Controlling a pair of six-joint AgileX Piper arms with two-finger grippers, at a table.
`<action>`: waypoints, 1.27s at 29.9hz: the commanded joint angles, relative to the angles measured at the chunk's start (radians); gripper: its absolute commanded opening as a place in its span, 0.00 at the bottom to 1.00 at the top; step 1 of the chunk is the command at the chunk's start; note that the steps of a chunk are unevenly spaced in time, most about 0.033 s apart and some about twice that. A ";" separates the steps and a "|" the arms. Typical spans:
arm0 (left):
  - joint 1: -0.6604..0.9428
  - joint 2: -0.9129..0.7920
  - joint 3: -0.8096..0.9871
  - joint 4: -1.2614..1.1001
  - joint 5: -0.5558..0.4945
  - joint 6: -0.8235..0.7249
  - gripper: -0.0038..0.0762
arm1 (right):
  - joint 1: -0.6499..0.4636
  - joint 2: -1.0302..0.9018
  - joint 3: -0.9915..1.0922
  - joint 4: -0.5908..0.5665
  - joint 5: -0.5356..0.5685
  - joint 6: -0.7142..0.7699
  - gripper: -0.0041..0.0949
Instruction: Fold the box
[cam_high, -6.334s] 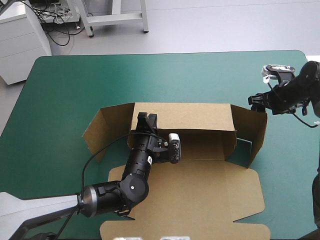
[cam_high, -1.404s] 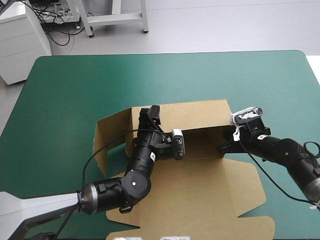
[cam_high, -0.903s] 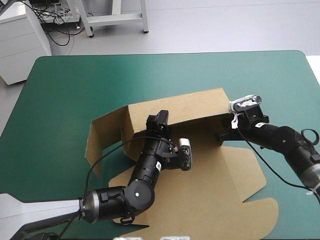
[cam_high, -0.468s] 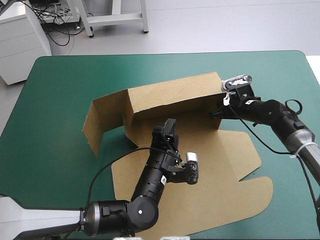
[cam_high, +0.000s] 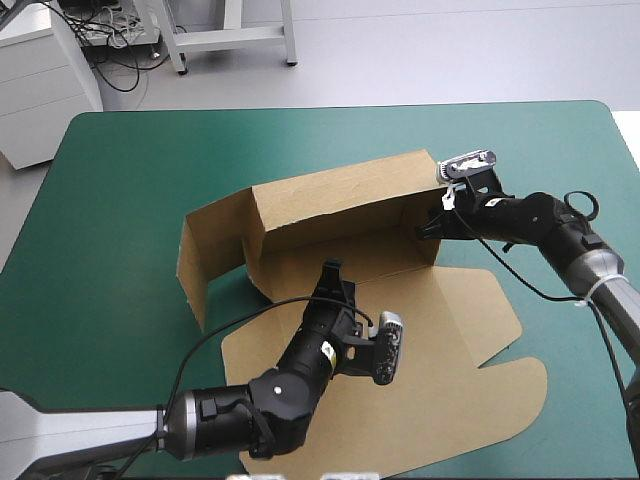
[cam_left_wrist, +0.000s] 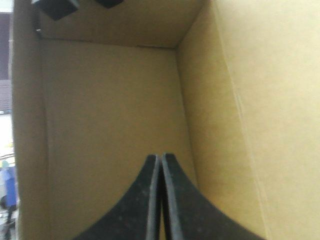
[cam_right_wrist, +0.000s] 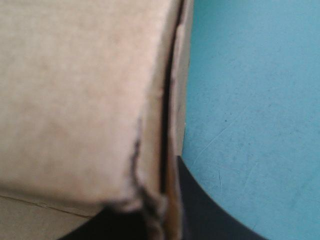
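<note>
Box (cam_high: 345, 205) sits mid table (cam_high: 140, 170), far wall up, lid flat on the near side. Right gripper (cam_high: 430, 226) pinches the wall's right corner, likely to hold it upright. Left gripper (cam_high: 331, 273), closed and empty, points into the box, hovering above the floor.

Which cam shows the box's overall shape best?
High view: the box shows nearly whole, back and left walls raised, front panel flat. Left wrist view shows only an inner corner; right wrist view only a board edge at the right gripper.
</note>
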 joint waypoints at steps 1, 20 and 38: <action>0.064 -0.055 -0.135 -0.263 -0.052 0.231 0.03 | -0.002 -0.037 -0.037 0.033 -0.009 0.009 0.02; 0.849 -0.057 -0.679 -1.484 0.248 0.934 0.02 | -0.002 -0.037 -0.037 0.014 0.012 0.009 0.02; 1.858 -0.053 -0.329 -2.231 0.249 0.876 0.01 | -0.002 -0.037 -0.037 0.010 -0.011 0.020 0.02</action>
